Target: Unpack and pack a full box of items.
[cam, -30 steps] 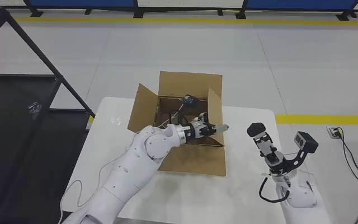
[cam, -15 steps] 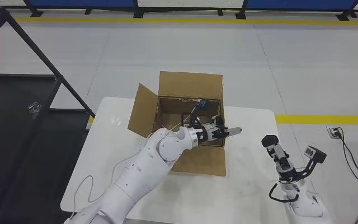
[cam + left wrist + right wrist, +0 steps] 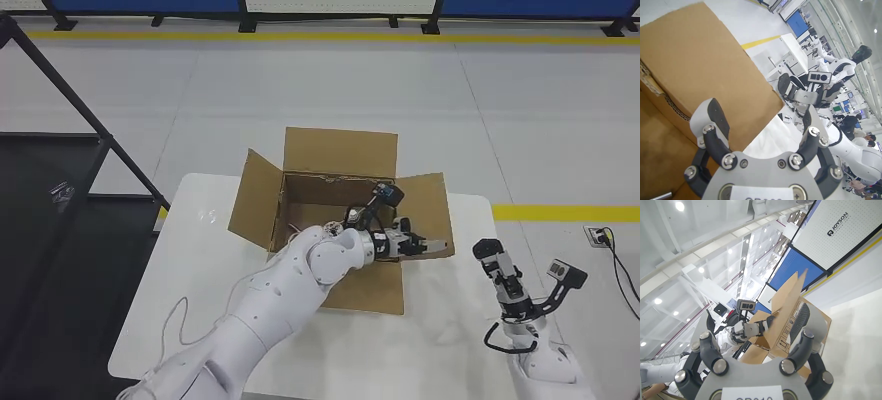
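Left gripper (image 3: 762, 119): jaws spread wide, nothing clamped between them. One black pad (image 3: 717, 115) sits in front of the brown face of the box's right flap (image 3: 706, 66). Whether it presses on the card I cannot tell. The other finger stands out past the flap's cut edge, over the white table (image 3: 200, 300).

From above, the left arm stretches from the near left of the table right across the box mouth. Its wrist is over the right-hand wall and its fingers point to the robot's right, level with the table.

Right gripper (image 3: 757, 321): jaws apart too, and empty. It stands at the table's right edge with fingers tilted upward and aimed back toward the box, near the right flap's outer corner but clear of it.

The box (image 3: 340, 150) sits mid-table, mouth up, with all four flaps splayed. The back flap stands on the far side and the left flap angles outward. The right flap is spread toward the right gripper, and the near flap is folded down toward the robot.

The left forearm and the shaded walls cover the inside, so I cannot make out the contents. With the arm lying across the box, I cannot tell its long axis either.
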